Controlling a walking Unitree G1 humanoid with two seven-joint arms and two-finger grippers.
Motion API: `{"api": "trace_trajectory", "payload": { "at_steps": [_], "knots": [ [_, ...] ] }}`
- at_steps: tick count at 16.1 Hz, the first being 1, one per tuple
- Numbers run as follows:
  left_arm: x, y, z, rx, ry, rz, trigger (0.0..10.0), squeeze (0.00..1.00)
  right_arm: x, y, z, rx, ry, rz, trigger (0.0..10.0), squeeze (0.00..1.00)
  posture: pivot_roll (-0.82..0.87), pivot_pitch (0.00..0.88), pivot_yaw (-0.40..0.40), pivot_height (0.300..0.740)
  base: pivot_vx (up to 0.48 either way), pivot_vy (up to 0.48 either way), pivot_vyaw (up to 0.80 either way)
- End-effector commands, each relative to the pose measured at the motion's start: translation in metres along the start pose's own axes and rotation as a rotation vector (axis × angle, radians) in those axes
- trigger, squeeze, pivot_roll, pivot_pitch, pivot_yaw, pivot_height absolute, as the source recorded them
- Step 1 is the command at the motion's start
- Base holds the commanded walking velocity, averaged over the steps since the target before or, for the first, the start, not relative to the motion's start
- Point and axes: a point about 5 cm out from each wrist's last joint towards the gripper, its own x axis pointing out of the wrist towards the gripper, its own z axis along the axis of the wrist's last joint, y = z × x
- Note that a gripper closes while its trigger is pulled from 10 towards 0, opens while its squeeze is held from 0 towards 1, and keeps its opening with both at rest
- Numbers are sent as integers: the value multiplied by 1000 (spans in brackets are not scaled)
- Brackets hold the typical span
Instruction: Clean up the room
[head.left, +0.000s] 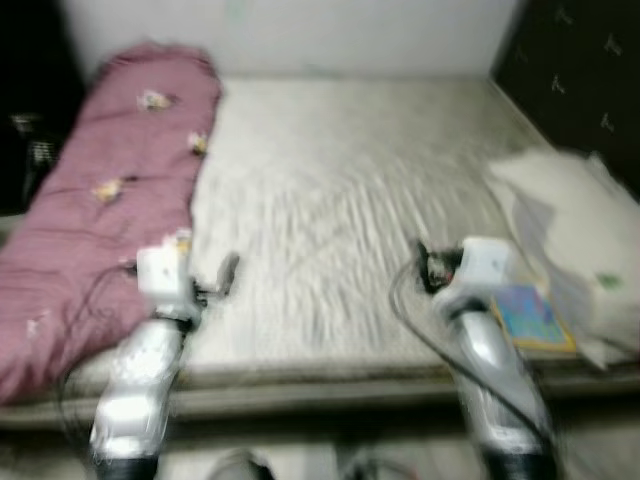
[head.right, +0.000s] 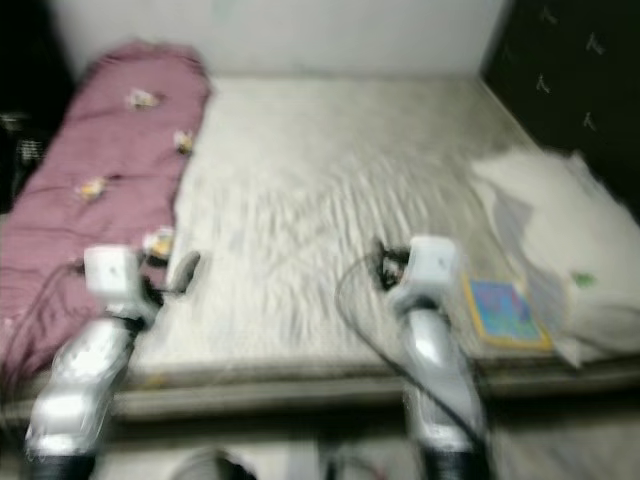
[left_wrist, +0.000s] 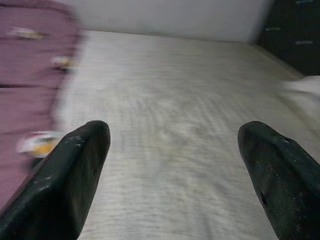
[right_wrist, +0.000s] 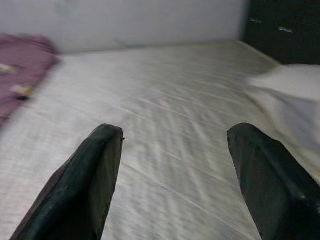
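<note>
Little is judged done: the book (head.left: 530, 316), white bedding (head.left: 570, 230) and purple quilt (head.left: 110, 200) lie untidied on the bed (head.left: 330, 210); left hand (left_wrist: 170, 165) and right hand (right_wrist: 172, 165) are held wide open, empty

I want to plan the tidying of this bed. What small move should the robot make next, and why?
Probably move the right gripper toward the colourful book near the bed edge beside the white pillow. Both grippers are open and hold nothing, the left gripper too, and the book lies nearest the right arm.
</note>
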Motion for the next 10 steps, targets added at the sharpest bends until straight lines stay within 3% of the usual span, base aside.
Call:
{"api": "trace_trajectory", "payload": {
  "at_steps": [1, 10],
  "knots": [
    [0, 8, 5, 22, -8, 17, 10000, 0, 2, 7, 5, 11, -17, 20, 10000, 0, -26, 0, -11, 740, 0, 465, 0],
    [1, 9, 5, 25, -7, 18, 10000, 0, 3, 10, 4, 4, -18, 41, 10000, 0, -24, 0, -11, 740, 0, 465, 0]
  ]
}}
